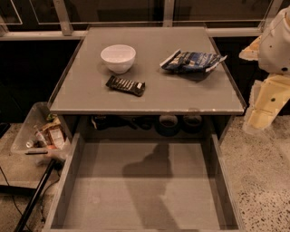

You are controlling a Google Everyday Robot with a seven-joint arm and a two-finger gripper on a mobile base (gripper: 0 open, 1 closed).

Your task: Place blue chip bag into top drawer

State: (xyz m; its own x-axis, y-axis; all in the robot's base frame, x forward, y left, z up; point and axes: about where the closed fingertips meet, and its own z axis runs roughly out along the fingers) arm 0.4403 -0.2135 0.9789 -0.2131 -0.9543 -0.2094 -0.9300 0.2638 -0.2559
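One cream-coloured end effector (pixel 266 105) hangs beside the desk's (pixel 181 96) right edge; it is spread wide. The blue chip bag (pixel 192 60) lies on the desk's far right, apart from a white bowl (pixel 118 58) and a black candy bar (pixel 126 85). The top drawer (pixel 104 190) stands open below.

1 camera looks steeply down from above and in front of the grey bench (pixel 181 95), facing its far edge and the dark window wall (pixel 122 11) behind. It stands close: the bench top fills the upper half and the open top drawer (pixel 68 179) the lower half, cut off at the bottom edge. The robot's gripper (pixel 263 113) enters at the right edge, beside the bench.
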